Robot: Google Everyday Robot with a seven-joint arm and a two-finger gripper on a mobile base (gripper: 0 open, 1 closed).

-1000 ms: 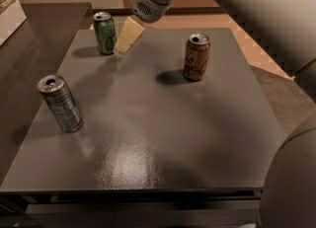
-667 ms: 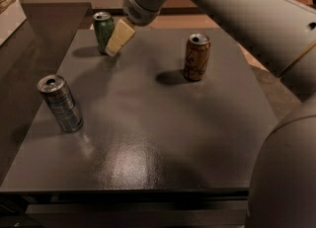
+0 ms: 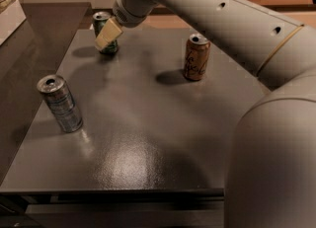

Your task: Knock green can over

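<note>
Camera view: the green can (image 3: 100, 23) stands upright near the far left corner of the bench (image 3: 148, 138), its silver top showing and its foot on the bench. The gripper (image 3: 105, 41) is in front of the can's right side, overlapping it and apparently touching it. Its pale tip slants down and to the left. Whether the gripper is open or closed cannot be told, and it has hold of nothing that can be seen.

The orange-brown can (image 3: 196, 59) stands upright toward the far right of the bench, well apart from the green can, with a dark shadow to its left. The silver and blue can (image 3: 61, 104) stands upright close to the left edge, nearer the front. Both show a dark opening in the top, but what is inside any of the three cans cannot be told.

The arm (image 3: 222, 22) is pale grey. A wide rounded section fills the near right corner of the view. From there a long link runs up and left over the far right part of the bench, narrowing to the wrist just above the gripper.

The bench is dark grey and smooth, with a glossy patch of reflected light near the front middle. To the left lies another dark surface (image 3: 29, 39) with a pale object (image 3: 9, 17) at its far end. Beyond the far edge the background is tan-orange.
</note>
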